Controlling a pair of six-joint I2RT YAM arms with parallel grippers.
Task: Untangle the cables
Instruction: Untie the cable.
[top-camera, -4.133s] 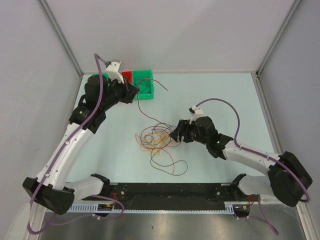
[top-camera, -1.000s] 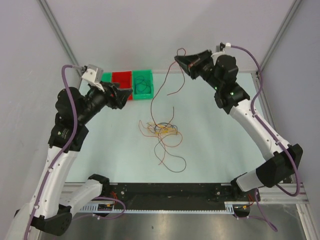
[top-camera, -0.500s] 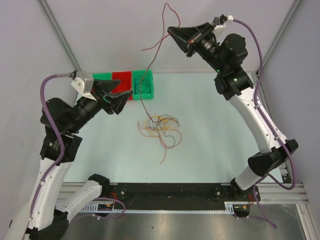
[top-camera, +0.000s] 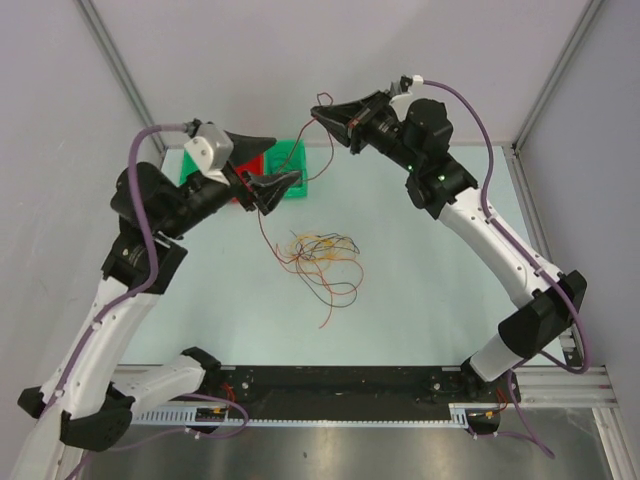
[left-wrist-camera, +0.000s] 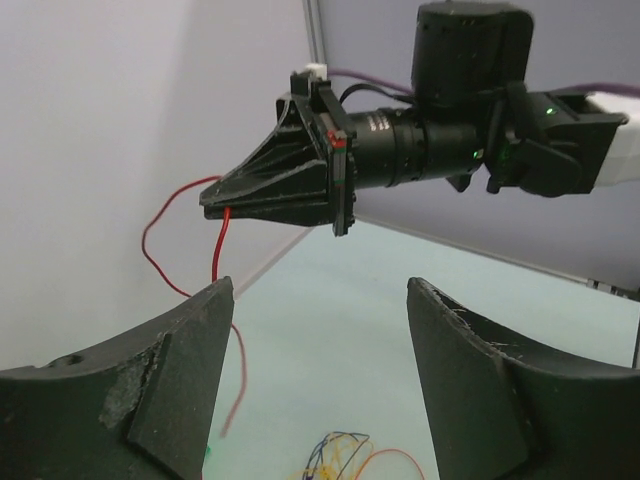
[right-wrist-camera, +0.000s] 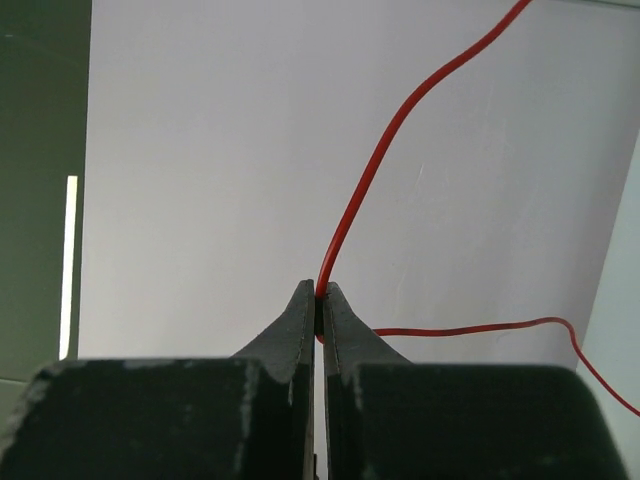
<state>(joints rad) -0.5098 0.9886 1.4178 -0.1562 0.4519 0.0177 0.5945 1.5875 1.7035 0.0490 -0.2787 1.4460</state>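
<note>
Robot lab test cell.
Grey panels (top-camera: 350, 50) + metal posts (top-camera: 121, 75) behind right claw (top-camera: 319, 110); pale green table (top-camera: 400, 320) below it, black rail (top-camera: 340, 385) w/ arm bases (top-camera: 197, 364) at near edge.

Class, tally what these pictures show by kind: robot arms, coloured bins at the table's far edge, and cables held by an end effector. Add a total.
Robot arms: 2 (left arm, right arm)
Coloured bins: 3 (green bin, red bin, second green bin partly behind the left arm)
Held cables: 1 (red cable, pinched in the right end effector)
Total: 6
</note>
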